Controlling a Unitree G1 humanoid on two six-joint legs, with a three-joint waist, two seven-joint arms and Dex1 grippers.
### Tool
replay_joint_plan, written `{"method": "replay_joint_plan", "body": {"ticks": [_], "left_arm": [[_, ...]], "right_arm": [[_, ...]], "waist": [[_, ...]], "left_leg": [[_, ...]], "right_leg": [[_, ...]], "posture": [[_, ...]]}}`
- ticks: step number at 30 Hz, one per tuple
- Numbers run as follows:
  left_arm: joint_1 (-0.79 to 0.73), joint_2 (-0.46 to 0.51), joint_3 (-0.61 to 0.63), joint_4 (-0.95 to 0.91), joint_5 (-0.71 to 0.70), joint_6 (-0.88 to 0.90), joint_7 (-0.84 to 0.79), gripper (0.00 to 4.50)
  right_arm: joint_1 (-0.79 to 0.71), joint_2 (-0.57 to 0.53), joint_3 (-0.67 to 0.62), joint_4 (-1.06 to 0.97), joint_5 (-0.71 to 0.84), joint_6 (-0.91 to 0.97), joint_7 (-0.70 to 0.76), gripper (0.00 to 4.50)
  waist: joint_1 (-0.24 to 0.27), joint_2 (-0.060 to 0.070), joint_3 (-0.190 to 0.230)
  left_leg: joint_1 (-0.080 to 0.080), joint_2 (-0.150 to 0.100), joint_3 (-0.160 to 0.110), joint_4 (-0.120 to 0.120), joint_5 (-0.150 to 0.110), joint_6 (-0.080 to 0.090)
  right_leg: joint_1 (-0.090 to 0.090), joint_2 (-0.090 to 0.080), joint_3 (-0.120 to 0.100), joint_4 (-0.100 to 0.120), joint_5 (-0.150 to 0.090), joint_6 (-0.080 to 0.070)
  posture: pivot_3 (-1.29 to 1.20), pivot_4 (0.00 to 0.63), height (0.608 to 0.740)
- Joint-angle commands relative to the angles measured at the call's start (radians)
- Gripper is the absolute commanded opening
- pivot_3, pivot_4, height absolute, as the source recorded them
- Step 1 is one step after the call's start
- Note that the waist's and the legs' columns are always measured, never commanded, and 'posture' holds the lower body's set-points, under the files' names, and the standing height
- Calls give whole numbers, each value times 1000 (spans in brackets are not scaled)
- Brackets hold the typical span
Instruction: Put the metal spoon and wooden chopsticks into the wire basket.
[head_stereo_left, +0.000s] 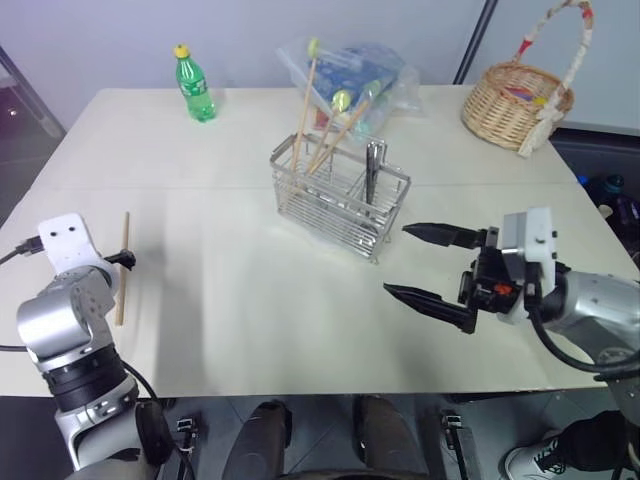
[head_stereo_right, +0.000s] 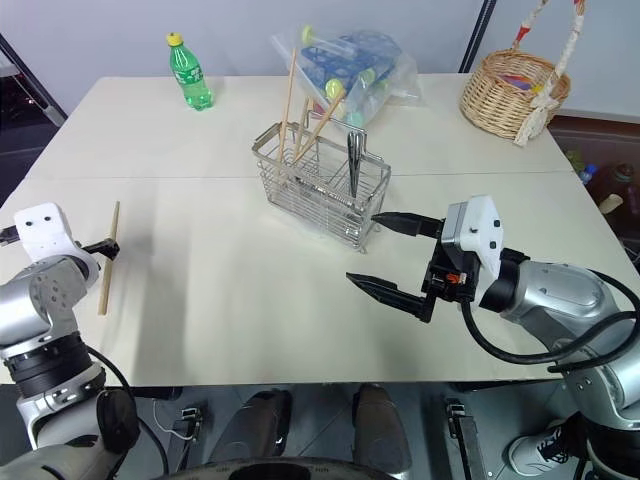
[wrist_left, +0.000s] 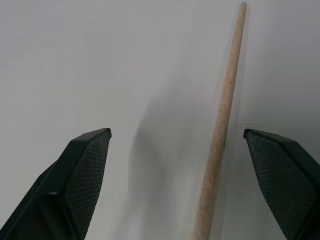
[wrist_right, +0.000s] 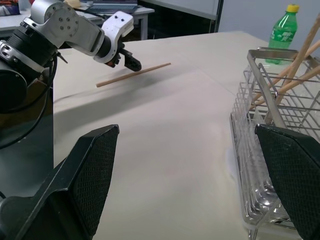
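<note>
Counting one chopstick (head_stereo_left: 123, 268) lying loose on the table (head_stereo_left: 250, 300), far left, running near-to-far. My left gripper (wrist_left: 180, 170) is hovering right over it, fingers (wrist_left: 82, 165) spread wide, the stick lying between them, closer to one finger; I cannot tell whether they are touching it.

The basket (head_stereo_left: 338, 200) is standing mid-table, toward the far side. Inside I am seeing about three wooden sticks (head_stereo_left: 303, 115) leaning up and out at the left end, so I cannot say which is the other chopstick. One metal piece (head_stereo_left: 373, 170) is standing upright in the right compartment, likely the spoon, its bowl hidden.

My right gripper (head_stereo_left: 430, 265) is hanging just right of and nearer than the basket, fingers spread, holding nothing.

Around: one green bottle (head_stereo_left: 195, 85) far left, one clear plastic bag (head_stereo_left: 355, 75) behind the basket, one wicker basket (head_stereo_left: 515, 100) far right. Open tabletop is lying between the loose chopstick and the basket.
</note>
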Motion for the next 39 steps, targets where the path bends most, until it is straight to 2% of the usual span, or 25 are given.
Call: {"method": "replay_joint_plan", "body": {"ticks": [1, 12, 22, 34, 37, 38, 39], "left_arm": [[5, 34, 2, 34, -32, -35, -59, 4466], [25, 40, 0, 79, -32, -8, -65, 4466], [32, 60, 10, 122, -52, -17, -89, 4466], [47, 56, 14, 160, -60, -51, -87, 4466], [64, 49, 32, 152, -67, -53, -81, 3691], [66, 47, 38, 148, -69, -53, -77, 3306], [67, 44, 44, 143, -73, -53, -75, 2728]], "right_arm": [[-61, 12, 4, -4, -12, -24, -15, 4500], [-102, 42, 12, 13, -36, -17, -45, 4500], [-67, -13, -55, -11, 25, 14, 4, 4500], [-66, -29, -63, -13, 36, 19, 20, 4500], [-68, -25, -67, -7, 38, 23, 9, 4500], [-68, -23, -69, -4, 40, 26, 4, 4500], [-69, -23, -70, 0, 39, 26, 2, 4500]], "waist": [[-2, 0, 0], [1, 0, 0], [-1, 1, -1], [-2, 6, -4], [-4, 6, -4], [-5, 6, -4], [-7, 7, -4]], "left_leg": [[0, 0, 0, 0, 0, 0], [0, 0, 0, -1, 0, 0], [1, 0, 0, -1, 0, 0], [1, 0, 0, -1, 0, 0], [1, 0, 1, -1, 0, 0], [1, 0, 1, -1, 0, 0], [2, 0, 1, -1, 0, 0]], "right_leg": [[0, 0, 0, 0, 0, 0], [0, -1, 0, 0, 0, 0], [0, -1, 0, 0, 0, 0], [0, -1, 0, 0, 0, 0], [0, -1, 0, 0, 0, 0], [0, -1, 0, 0, 0, 0], [0, -1, 0, 0, 0, 0]], "posture": [[0, 150, 740], [0, 150, 740], [0, 150, 740], [0, 150, 740], [0, 150, 740], [0, 150, 740], [0, 150, 740]]}}
